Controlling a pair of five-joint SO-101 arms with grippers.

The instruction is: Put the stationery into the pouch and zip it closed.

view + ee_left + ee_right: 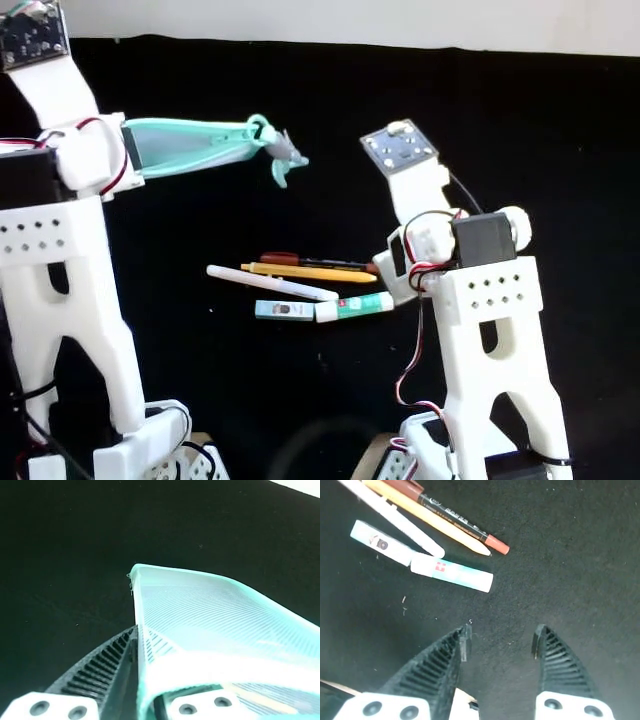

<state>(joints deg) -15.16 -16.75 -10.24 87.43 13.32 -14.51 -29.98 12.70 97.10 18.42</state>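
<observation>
A teal see-through pouch (195,145) hangs in the air at the back left, with my left gripper (135,645) shut on its edge. In the left wrist view the pouch (210,620) stretches away from the black finger (107,667). On the black table lie a brown marker (310,262), a yellow pencil (305,272), a white pen (270,283), a small pale-blue eraser (283,310) and a green-and-white tube (355,306). My right gripper (501,641) stands open just right of the tube (452,573), nothing between its fingers.
The black cloth (520,130) covers the table, with a pale wall strip behind it. The white bases of both arms (70,300) (495,330) stand at the front. A small lint speck (404,600) lies near the eraser (377,542).
</observation>
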